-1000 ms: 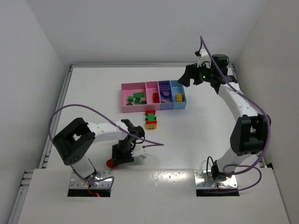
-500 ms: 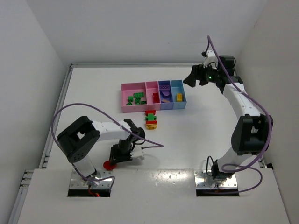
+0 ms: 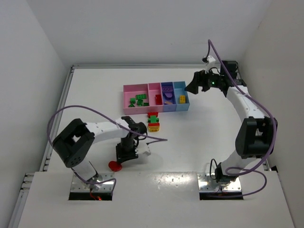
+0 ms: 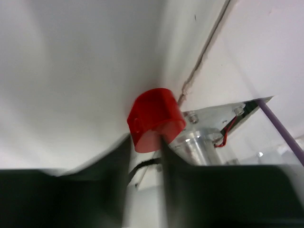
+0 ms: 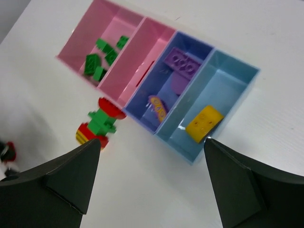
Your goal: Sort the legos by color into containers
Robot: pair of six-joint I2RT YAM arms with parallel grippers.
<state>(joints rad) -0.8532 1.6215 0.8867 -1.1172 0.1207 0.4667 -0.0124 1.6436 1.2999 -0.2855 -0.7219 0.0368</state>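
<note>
Left end effector [image 4: 145,142] is clenched on a red lego [image 4: 154,118], pinched at its fingertips low over the surface [image 4: 71,71], with the arm folded near its base. Right end effector [image 5: 152,142] gapes wide, holding nothing, arm stretched high; the containers [image 5: 156,52] lie below it, a lego clump [image 5: 99,124] beside them

A row of four joined shallow plastic bins [image 5: 156,129] lies on a white table [image 5: 156,190]. Green bricks [image 5: 99,59] sit in the wide pink bin [image 5: 111,28], purple bricks [image 5: 180,61] in the purple-blue bin [image 5: 159,80], and one yellow brick [image 5: 204,121] in the light blue bin [image 5: 228,78]. A red, green and yellow brick clump [image 5: 99,124] stands just beside the pink bins. The right gripper [image 5: 152,142] has its dark fingers [image 5: 66,180] spread wide.
</note>
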